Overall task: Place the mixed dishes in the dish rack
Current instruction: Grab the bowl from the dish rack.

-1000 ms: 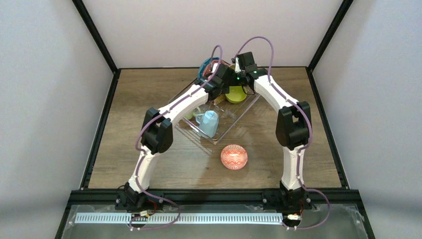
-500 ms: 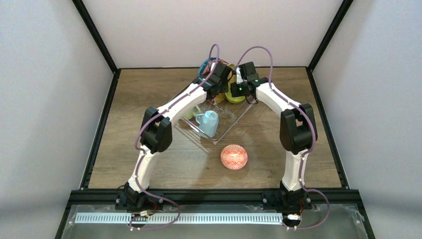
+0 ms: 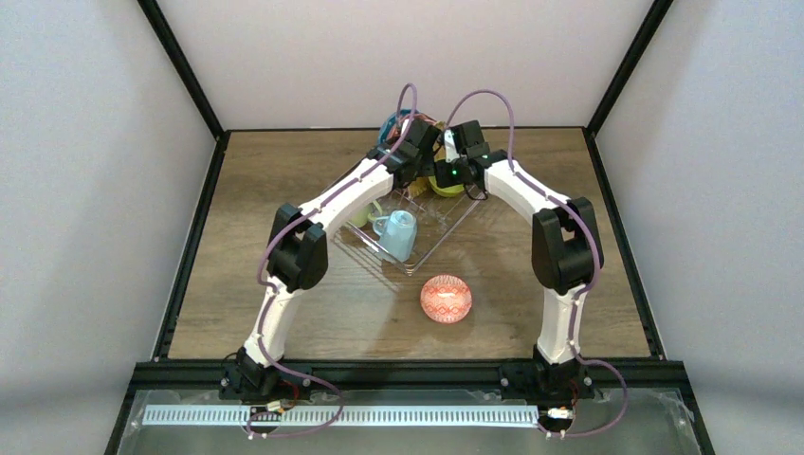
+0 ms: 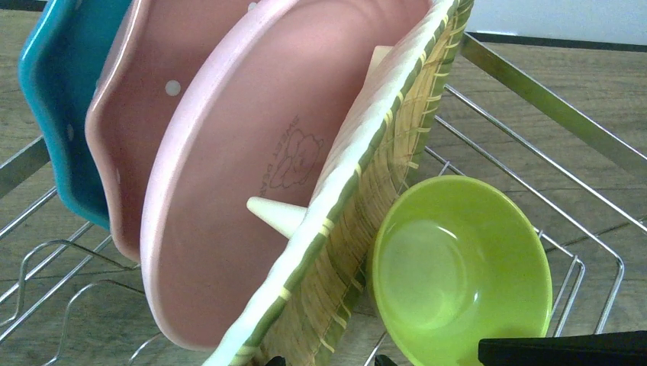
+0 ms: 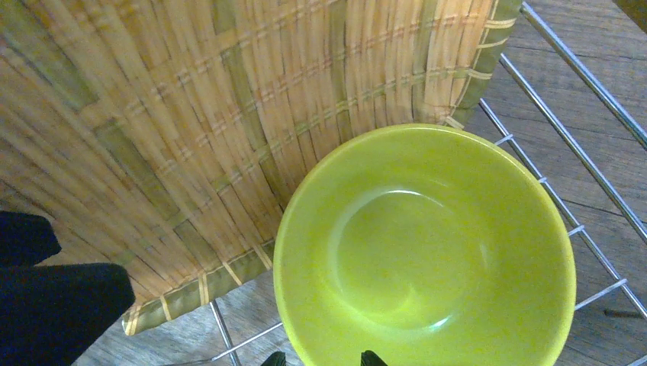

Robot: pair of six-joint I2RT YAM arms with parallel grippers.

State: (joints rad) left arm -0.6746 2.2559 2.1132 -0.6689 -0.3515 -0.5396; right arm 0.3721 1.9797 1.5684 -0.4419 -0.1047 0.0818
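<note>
Top external view has both arms stretched forward and bent inward, wrists nearly meeting over the far end of the dish rack (image 3: pixel 446 232), which sits diagonally on the table (image 3: pixel 284 171). Inside it, the blue plate (image 4: pixel 53 91), pink plate (image 4: pixel 229 191) and woven plate (image 5: pixel 191 114) stand on edge, leaning. The lime bowl (image 5: pixel 420 252) is tipped up against the woven plate, mouth facing both wrist cameras. The left gripper (image 4: pixel 328 360) straddles the woven plate's lower rim and the right gripper (image 5: pixel 319 358) the bowl's rim. Whether either one grips, I cannot tell. A light blue mug (image 3: pixel 398 235) lies in the rack's near end. The red-patterned bowl (image 3: pixel 446 299) sits on the table outside the rack.
</note>
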